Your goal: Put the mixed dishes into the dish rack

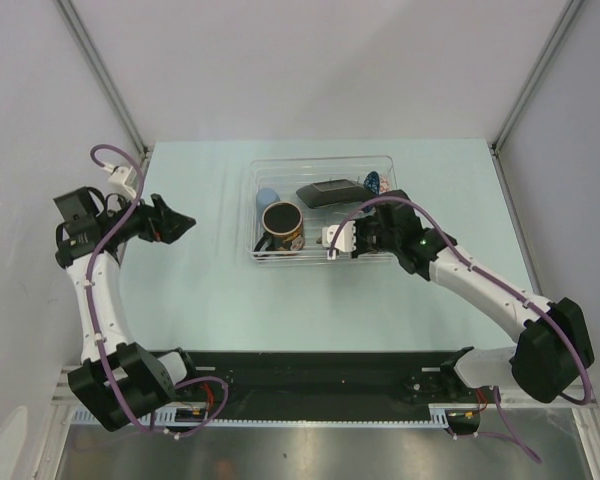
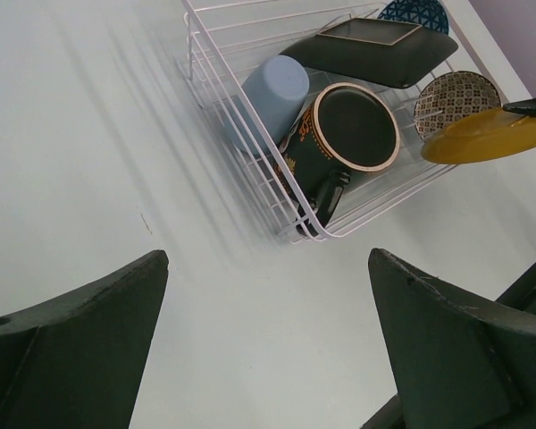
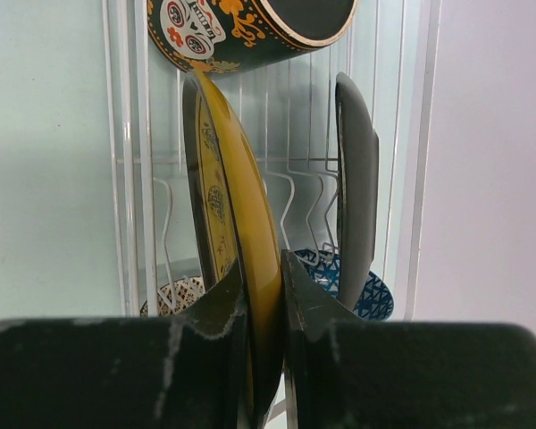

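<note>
Right pincer point(image 3: 263, 288) gripping thin yellow saucer point(image 3: 237, 197), ribbed clear dish rack point(image 3: 125, 134)

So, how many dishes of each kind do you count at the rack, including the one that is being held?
Cups: 2 (pale blue cup, dark floral mug)
Plates: 2 (black square plate, yellow saucer gripped by the right tool)
Bowls: 2 (blue patterned bowl, brownish patterned bowl)
Total: 6
</note>
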Robot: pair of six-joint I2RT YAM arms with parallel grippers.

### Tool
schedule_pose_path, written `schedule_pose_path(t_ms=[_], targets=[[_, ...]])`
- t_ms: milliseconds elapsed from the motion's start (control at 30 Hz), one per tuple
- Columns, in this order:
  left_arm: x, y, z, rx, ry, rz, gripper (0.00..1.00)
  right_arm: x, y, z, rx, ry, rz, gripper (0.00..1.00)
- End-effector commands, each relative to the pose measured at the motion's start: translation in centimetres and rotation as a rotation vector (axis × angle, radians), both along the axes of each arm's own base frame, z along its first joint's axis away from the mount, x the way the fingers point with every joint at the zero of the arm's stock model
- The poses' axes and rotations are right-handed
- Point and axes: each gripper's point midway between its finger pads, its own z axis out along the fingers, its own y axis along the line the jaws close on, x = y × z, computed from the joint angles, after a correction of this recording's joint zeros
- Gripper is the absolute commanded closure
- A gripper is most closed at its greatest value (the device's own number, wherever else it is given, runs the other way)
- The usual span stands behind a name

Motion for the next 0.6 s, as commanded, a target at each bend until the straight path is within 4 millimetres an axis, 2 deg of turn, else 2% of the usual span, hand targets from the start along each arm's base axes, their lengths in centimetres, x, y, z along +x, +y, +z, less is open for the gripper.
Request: schedule_pose_path(t_ms=[0, 567], targets=[[-0.1, -0.2, 1.1, 0.011, -0.063, -0.02, 0.0, 2.4, 0.2, 4.4, 0.071, -0.14, -0.021, 1.0], [-0.5, -0.2, 0.4, 0.025, -0.059, -0.023, 0.0, 4.7, -0.2, 0.1, 0.055, -0.044, -0.036, 1.0]])
